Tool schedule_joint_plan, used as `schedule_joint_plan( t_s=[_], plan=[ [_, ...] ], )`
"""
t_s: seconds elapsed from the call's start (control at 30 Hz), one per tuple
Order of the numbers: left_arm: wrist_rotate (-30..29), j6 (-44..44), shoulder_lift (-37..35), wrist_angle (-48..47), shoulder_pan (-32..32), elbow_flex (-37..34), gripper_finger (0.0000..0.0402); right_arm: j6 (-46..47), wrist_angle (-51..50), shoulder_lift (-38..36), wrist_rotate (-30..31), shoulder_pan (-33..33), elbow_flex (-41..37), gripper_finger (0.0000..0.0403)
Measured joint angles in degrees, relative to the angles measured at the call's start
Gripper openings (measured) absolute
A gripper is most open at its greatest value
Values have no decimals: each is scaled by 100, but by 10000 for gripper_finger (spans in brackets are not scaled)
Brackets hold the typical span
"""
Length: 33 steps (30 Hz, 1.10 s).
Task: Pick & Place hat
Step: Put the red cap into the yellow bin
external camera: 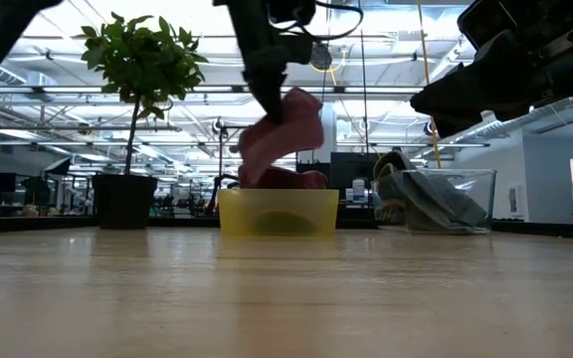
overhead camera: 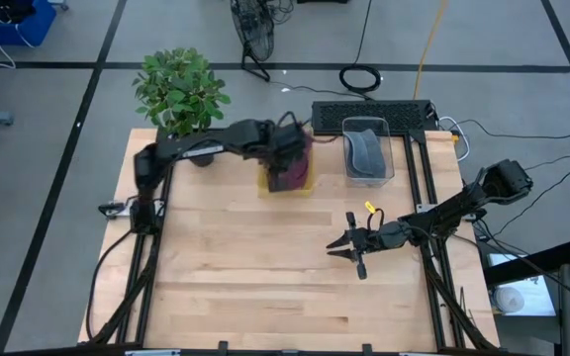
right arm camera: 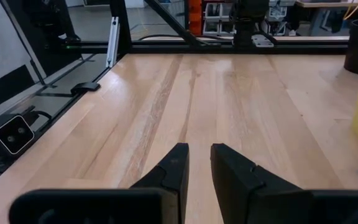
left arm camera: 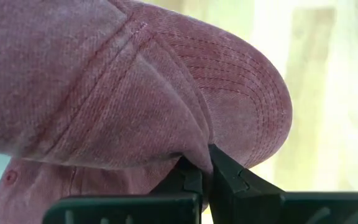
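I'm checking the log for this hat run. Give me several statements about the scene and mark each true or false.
1. The left gripper is shut on the red hat. True.
2. The red hat lies flat on the table. False: it is held up over the yellow bin.
3. The clear bin holds a grey hat. True.
4. The right gripper carries a hat. False: it holds nothing and is over bare table.
5. The potted plant stands at the table's right edge. False: it stands at the far left corner.
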Motion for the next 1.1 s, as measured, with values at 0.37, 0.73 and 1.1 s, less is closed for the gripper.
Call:
schedule_joint_plan(
  t_s=[0.37, 0.73, 1.1],
  plan=[
    [-56, 388, 963, -489, 354, 849, 8, 52, -204, 0, -26, 0, 0, 55],
    [4, 125, 1065, -583, 331, 838, 6, 3, -125, 0, -26, 2, 0, 55],
    [-30, -8, 1345, -328, 294, 833, 101, 20, -106, 0, -28, 5, 0, 55]
  ],
)
